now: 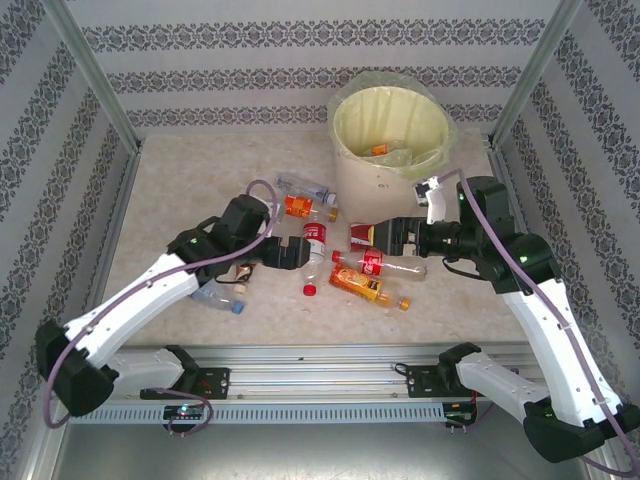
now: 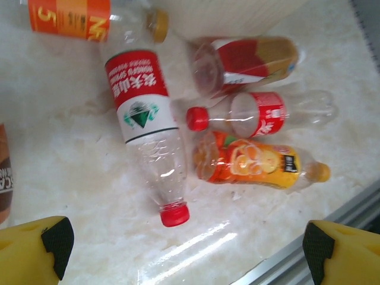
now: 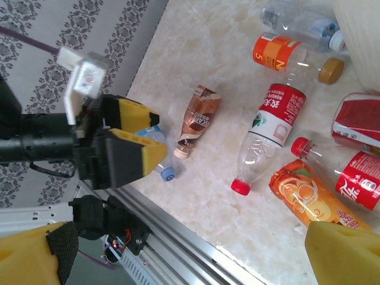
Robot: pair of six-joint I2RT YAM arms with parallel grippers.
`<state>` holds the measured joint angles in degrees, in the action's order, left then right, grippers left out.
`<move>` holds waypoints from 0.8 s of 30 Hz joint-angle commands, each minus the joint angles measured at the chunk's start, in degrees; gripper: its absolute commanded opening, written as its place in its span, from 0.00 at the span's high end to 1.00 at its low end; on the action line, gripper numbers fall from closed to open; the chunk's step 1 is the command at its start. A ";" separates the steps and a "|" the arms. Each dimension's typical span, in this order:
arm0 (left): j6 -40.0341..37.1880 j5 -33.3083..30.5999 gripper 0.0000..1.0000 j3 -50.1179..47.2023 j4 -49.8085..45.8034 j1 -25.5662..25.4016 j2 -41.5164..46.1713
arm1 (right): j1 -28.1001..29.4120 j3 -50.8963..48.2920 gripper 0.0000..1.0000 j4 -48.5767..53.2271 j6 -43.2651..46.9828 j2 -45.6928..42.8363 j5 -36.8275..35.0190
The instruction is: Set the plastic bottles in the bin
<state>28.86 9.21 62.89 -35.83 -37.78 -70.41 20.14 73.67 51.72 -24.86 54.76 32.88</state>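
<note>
Near the matt cream plastic bin (image 1: 375, 188), I see clear glossy plastic bottles (image 2: 148, 119) on a smooth, shiny marbled tabletop (image 2: 59, 169).

The top camera is looking down from high behind the arm bases, facing twelve o'clock and taking in the whole table (image 1: 180, 190) from afar. The left wrist camera is hovering close above the red-capped bottle (image 2: 145, 119), facing three o'clock. The right wrist camera is sitting farther back, facing nine o'clock. All three views are sharing that bottle and its neighbours.

White arms (image 1: 150, 295), black joints (image 1: 240, 215), purple cables (image 1: 265, 185), yellow black-padded pincer fingers (image 2: 29, 252).
</note>
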 commanded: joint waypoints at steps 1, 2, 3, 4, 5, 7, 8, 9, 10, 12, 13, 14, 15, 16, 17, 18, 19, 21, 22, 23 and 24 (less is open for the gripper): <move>4.04 -4.56 0.00 1.01 -5.26 0.85 -4.08 | 0.29 -1.27 0.02 -3.57 -2.03 -1.41 1.52; 4.21 -5.77 0.00 1.71 -6.76 1.44 -5.55 | 0.25 -1.50 0.02 -3.65 -2.04 -1.50 1.63; 4.32 -6.56 0.00 2.05 -7.64 1.92 -6.45 | 0.32 -1.75 0.02 -3.65 -1.95 -1.58 1.74; 4.44 -7.26 0.00 2.06 -8.20 2.61 -7.18 | 0.40 -2.13 0.02 -3.84 -1.91 -1.72 1.75; 4.68 -7.87 0.00 1.96 -8.66 3.44 -7.53 | 0.49 -2.54 0.02 -4.23 -2.06 -1.88 1.96; 5.00 -8.68 0.00 1.19 -9.27 5.72 -8.10 | 0.46 -3.71 0.02 -4.85 -2.39 -2.21 2.22; 4.94 -8.41 0.00 0.49 -9.26 7.17 -8.37 | 0.59 -4.30 0.02 -5.30 -2.66 -2.37 2.27; 4.57 -8.01 0.00 -0.19 -8.83 8.40 -8.52 | 0.52 -4.87 0.02 -5.62 -2.87 -2.62 2.27; 4.08 -7.90 0.00 -0.89 -8.48 9.53 -8.80 | 0.53 -5.54 0.02 -6.02 -3.01 -2.72 2.27; 2.66 -8.00 0.00 -1.71 -7.98 11.32 -9.49 | 0.60 -6.18 0.02 -6.52 -3.28 -2.74 2.44; 1.52 -8.27 0.01 -1.97 -7.93 12.00 -10.16 | 0.63 -6.46 0.02 -6.67 -3.35 -2.73 2.46; 0.41 -8.45 0.01 -2.03 -7.93 12.55 -11.00 | 0.63 -6.49 0.02 -6.77 -3.47 -2.65 2.45; -0.59 -8.38 0.01 -2.01 -7.93 13.12 -11.86 | 0.66 -6.60 0.02 -6.81 -3.46 -2.67 2.45; -1.97 -8.41 0.02 -1.79 -8.00 13.56 -12.92 | 0.69 -6.60 0.02 -6.81 -3.45 -2.59 2.45; -2.80 -8.79 0.03 -1.50 -8.29 14.01 -14.01 | 0.73 -6.58 0.02 -6.96 -3.51 -2.56 2.37; -3.51 -9.18 0.03 -1.30 -8.50 14.27 -14.92 | 0.69 -6.61 0.02 -6.92 -3.50 -2.50 2.37; -4.16 -9.70 0.04 -0.93 -8.80 14.51 -15.99 | 0.69 -6.63 0.02 -6.99 -3.50 -2.47 2.43; -4.85 -10.59 0.05 -0.50 -9.25 15.11 -17.70 | 0.69 -6.87 0.02 -7.19 -3.67 -2.49 2.38; -5.04 -10.62 0.05 -0.35 -9.57 15.53 -18.72 | 0.69 -6.97 0.02 -7.23 -3.68 -2.47 2.36; -5.06 -10.42 0.05 -0.24 -9.81 15.96 -19.55 | 0.69 -7.12 0.02 -7.23 -3.70 -2.47 2.29; -5.04 -10.13 0.05 -0.25 -9.85 16.36 -20.27 | 0.71 -7.21 0.02 -7.17 -3.70 -2.54 2.27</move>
<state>26.33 0.47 61.84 -42.74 -22.87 -89.47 20.14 67.11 45.93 -27.83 52.60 34.00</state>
